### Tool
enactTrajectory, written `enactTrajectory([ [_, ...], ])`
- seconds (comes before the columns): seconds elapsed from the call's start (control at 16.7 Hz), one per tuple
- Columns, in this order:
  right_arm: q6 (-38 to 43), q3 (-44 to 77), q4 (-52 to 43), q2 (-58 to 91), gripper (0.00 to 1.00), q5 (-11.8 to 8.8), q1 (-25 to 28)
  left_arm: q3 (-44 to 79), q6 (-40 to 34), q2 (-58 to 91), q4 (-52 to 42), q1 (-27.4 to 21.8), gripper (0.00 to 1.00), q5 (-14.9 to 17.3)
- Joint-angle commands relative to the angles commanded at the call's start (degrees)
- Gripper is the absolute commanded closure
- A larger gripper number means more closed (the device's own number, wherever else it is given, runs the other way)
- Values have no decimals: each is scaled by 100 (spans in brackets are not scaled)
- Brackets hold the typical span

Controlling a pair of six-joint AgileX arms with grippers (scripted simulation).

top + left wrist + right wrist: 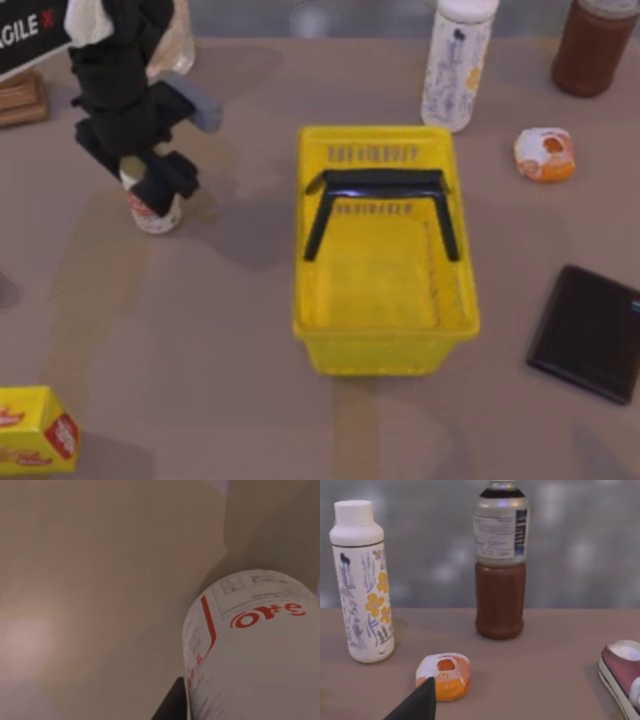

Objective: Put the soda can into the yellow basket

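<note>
Left gripper (158, 192) sits directly over the soda can (152, 215) — grip width cannot be told. Yellow basket (384, 340) lies well beside it. Risk: an off-centre grasp topples the can.

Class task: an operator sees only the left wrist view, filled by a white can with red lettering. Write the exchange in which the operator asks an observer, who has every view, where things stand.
Operator: Where is the can on the table?
Observer: The soda can stands upright toward the table's left side, under the left gripper.
Operator: Where is the basket?
Observer: The yellow basket sits mid-table, to the can's right, with nothing inside it.
Operator: Is the handle in the way?
Observer: Its black handle crosses the far half of the opening.
Operator: And the right arm?
Observer: It is outside the top view; its camera faces a flowered white bottle.
</note>
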Motion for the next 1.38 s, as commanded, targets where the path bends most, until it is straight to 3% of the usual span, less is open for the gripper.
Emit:
enactTrajectory([
  [0.6,0,0,0,0,0,0,0,-3,7,-11,0,2,100,1],
  [0.78,0,0,0,0,0,0,0,-85,-98,-31,348,-26,100,276],
  [1.02,0,0,0,0,0,0,0,-408,-477,-161,1577,-95,100,1187],
  [1.38,0,0,0,0,0,0,0,-1295,-1398,-434,4610,-256,100,3263],
])
